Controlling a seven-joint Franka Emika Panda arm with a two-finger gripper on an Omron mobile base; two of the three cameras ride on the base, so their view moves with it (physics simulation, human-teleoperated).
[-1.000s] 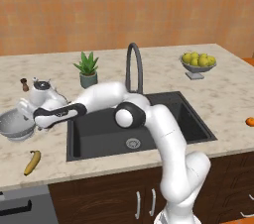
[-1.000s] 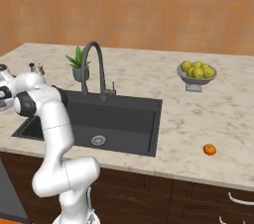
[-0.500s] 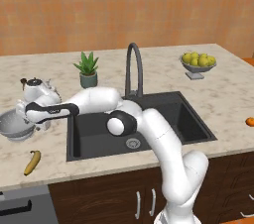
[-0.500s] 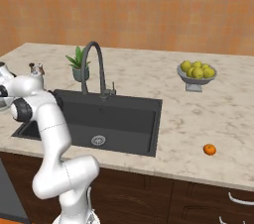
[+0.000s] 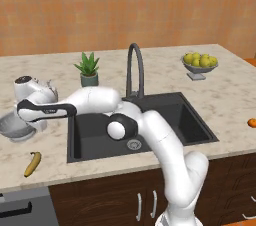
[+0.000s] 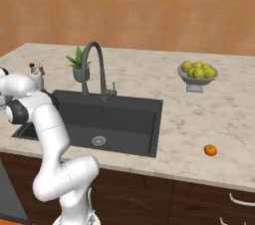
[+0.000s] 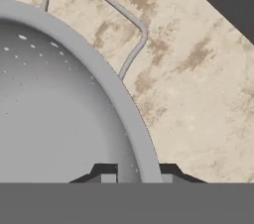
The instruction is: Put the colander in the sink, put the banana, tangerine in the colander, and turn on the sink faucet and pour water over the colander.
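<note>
Silver colander [image 7: 59, 104] rim between my fingertips [image 7: 108, 174], on the counter [image 5: 50, 147] left of the sink [image 5: 165, 120].
I read this as the pick-up step: gripper [image 7: 134, 173] spread astride the rim, not pinched. Next I'd squeeze shut, lift, carry it right into the basin. Banana [image 5: 32, 163] lies near the counter's front edge.

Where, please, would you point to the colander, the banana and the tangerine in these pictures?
colander [image 7: 59, 109]: hand view, on its perforated inner wall.
banana [image 5: 33, 164]: left base view, on the middle of its yellow curve.
tangerine [image 6: 210, 150]: right base view, on the centre of the orange fruit.
</note>
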